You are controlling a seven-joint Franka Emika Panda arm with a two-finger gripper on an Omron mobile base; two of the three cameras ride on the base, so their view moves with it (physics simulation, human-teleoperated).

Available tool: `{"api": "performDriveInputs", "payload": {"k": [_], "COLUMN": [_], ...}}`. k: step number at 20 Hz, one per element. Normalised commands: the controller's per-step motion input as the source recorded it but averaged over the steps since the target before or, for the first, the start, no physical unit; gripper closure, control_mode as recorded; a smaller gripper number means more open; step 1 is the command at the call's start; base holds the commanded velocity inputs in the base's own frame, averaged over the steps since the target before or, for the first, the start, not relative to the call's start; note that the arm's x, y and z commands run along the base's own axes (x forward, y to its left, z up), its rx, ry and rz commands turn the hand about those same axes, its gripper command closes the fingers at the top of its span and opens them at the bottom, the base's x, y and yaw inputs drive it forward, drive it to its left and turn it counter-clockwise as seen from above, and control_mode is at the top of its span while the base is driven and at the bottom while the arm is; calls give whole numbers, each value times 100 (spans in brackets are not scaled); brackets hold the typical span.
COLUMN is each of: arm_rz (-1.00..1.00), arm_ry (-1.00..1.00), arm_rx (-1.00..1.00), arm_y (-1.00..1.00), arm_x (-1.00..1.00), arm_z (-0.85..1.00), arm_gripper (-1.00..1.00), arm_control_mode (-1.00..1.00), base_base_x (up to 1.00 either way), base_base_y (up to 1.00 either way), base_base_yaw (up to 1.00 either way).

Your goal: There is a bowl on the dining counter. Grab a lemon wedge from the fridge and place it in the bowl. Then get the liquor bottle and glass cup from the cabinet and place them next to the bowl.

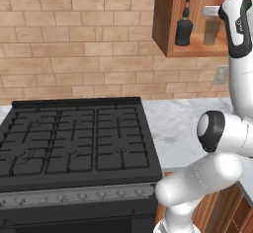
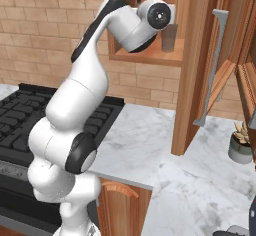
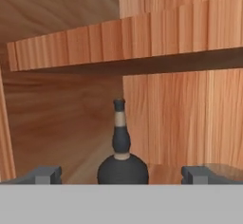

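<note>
My gripper (image 3: 121, 174) stands as wide open as it goes and holds nothing; its two dark fingertips (image 3: 45, 174) rise on either side of the liquor bottle (image 3: 122, 163), apart from it. The bottle is my landmark. It stands upright on the floor of the wooden cabinet (image 3: 71, 47), squat body nearest me, narrow neck and stopper above. To the bottle's right on the same shelf, seen from the base, stands the glass cup (image 1: 211, 29), near it but not touching. Behind the bottle is the cabinet's back wall. Well below the bottle lie the marble worktop (image 1: 178, 128) and the black stove (image 1: 74, 138).

What worries me, as I judge it: the body is round and dark, so if I close too high the pads may land on the slope of the shoulder and squeeze the bottle out forward. If I push in off-centre, one finger may nudge it over. A drift to the bottle's right could knock the glass cup. Lifting too steeply could strike the stopper on the cabinet's top.
</note>
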Motion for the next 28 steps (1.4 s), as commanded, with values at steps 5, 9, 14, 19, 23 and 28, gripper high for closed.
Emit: {"api": "performDriveInputs", "payload": {"k": [5,9,14,19,23,28], "arm_rz": [1,0,0,0,0,0], "arm_ry": [0,3,2,0,0,0], "arm_rx": [-3,-1,0,0,-2,0], "arm_y": [0,5,3,3,22,10], "arm_x": [35,49,31,0,5,19], "arm_z": [5,0,0,0,-3,0], "arm_gripper": [-100,-100,-100,-100,-100,-100], "arm_control_mode": [-100,-100,-100,-100,-100,-100], "base_base_x": [0,0,0,0,0,0], "base_base_y": [0,0,0,0,0,0], "base_base_yaw": [0,0,0,0,0,0]}}
